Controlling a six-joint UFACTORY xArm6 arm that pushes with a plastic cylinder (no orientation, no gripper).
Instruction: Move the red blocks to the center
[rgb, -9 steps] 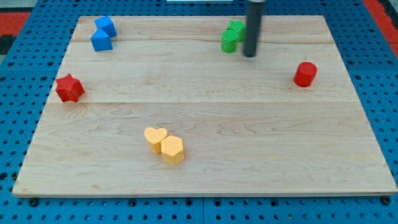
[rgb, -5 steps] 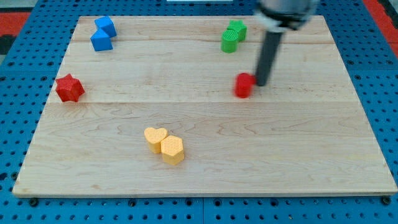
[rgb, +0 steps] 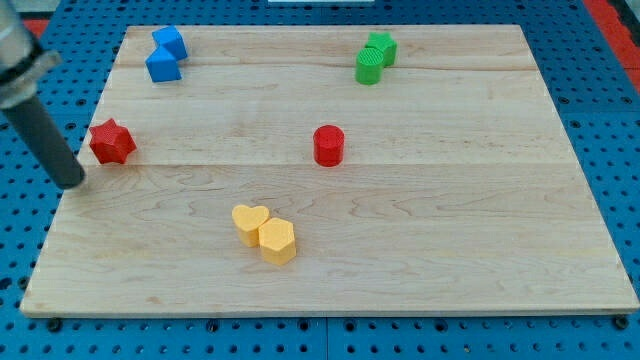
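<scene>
Resting at the left edge of the wooden board, my tip is the blunt lower end of a smooth, dark, matte rod that slants up toward the view's top left, where its upper part blurs out. It grasps nothing and touches no block. Just to its right and slightly above sits the red star block, faceted and jagged, close by but apart from the tip, though the gap is narrow enough that I would not swear to it. Far to the tip's right, near the board's middle, stands the red cylinder, upright and smooth-sided. Below and to the right of the tip, the yellow heart block and the yellow hexagon block lie touching each other. Above the tip, near the top edge, two blue blocks huddle together, angular in form. Well off at upper right, two green blocks touch, one ribbed. Pale grain runs lengthwise along the board's planks; under it lies blue pegboard dotted with holes.
</scene>
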